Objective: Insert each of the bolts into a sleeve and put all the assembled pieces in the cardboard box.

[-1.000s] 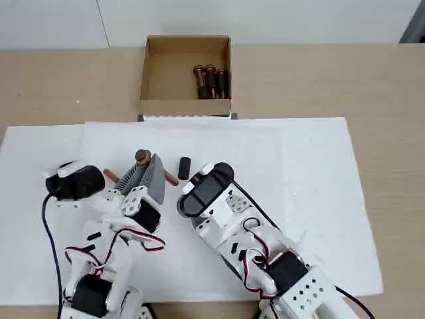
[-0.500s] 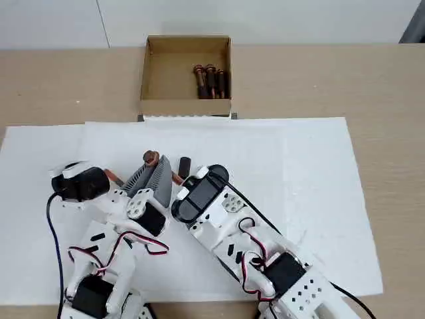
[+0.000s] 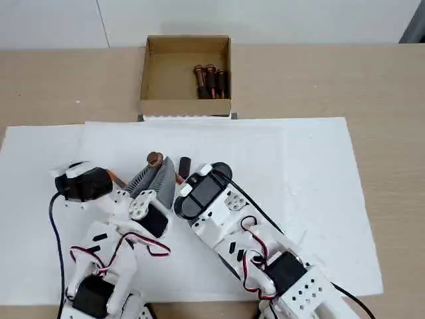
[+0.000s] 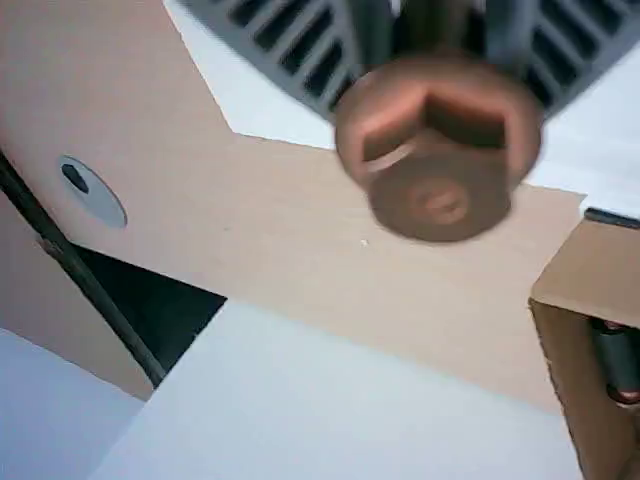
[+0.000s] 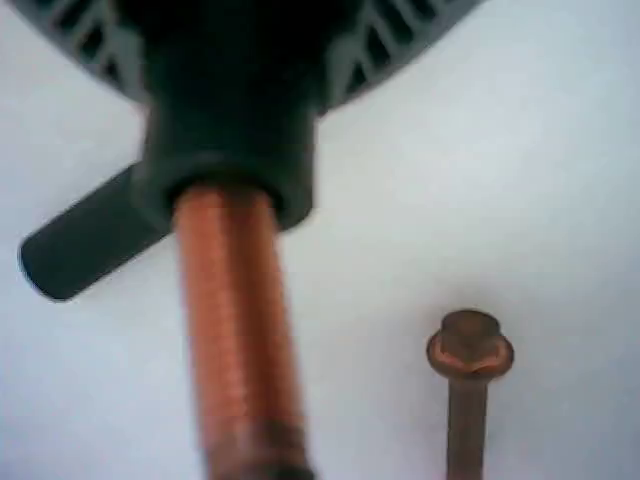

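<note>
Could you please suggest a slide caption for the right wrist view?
Right gripper holding a black sleeve, copper bolt sticking out; spare sleeve and loose bolt lie on the paper.

Looks down from high above the whole table (image 3: pixel 385 80), with the cardboard box (image 3: pixel 186 106) at the far edge. From the left wrist, sits right up against a bolt (image 4: pixel 435 150) head and faces the far edge, catching that same box's corner. From the right wrist, peers down very close past a sleeve (image 5: pixel 230 150) onto the white sheet (image 5: pixel 520 150), seen from above too.
</note>
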Available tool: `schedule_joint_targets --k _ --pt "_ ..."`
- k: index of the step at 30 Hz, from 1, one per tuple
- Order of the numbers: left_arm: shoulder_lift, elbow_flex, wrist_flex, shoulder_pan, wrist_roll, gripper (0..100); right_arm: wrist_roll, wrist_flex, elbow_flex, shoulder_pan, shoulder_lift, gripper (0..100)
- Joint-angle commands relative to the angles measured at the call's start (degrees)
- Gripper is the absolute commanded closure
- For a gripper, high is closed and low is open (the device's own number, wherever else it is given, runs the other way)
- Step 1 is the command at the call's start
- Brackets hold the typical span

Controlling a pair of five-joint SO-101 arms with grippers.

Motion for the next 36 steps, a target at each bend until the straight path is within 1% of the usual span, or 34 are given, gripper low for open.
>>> schedule_joint_targets --k 1,5,9,12,15,17,22,26,30,33,36 --pt "-0.44 -0.22 -1.14 0.0 -0.26 99 0.7 -2.07 -1.14 0.22 -1.1 99.5" --pt "-0.44 -0.22 0.88 0.18 -0.26 99 0.88 -1.89 -0.79 0.22 -5.67 99.5" --pt "-0.44 -0.48 5.63 3.96 -2.2 99 6.68 -1.8 0.97 0.22 -9.8 99.5" --pt "-0.44 -0.48 6.95 6.24 -2.81 99 10.02 -2.07 3.52 0.22 -13.67 99.5" --pt "-0.35 -0.48 7.03 6.77 -2.9 99 11.34 -2.07 5.89 0.22 -18.33 99.5" --pt "-0.09 -0.22 7.3 6.86 -4.22 99 12.4 -2.07 7.56 0.22 -21.67 99.5" --pt "-0.35 -0.22 12.92 9.67 -5.71 99 14.95 -1.98 11.96 0.22 -30.64 99.5" --pt "-0.35 -0.22 16.7 13.27 -5.71 99 15.82 -2.15 12.84 0.22 -30.99 99.5" --pt "-0.35 1.27 16.88 13.45 -7.74 99 16.0 -4.88 13.1 0.13 -30.99 99.5" --pt "-0.35 3.74 16.88 13.45 -10.29 93 16.0 -5.23 13.19 0.13 -30.99 99.5" --pt "-0.35 4.62 17.05 13.36 -10.46 82 16.0 -5.05 13.19 0.13 -30.99 99.5"
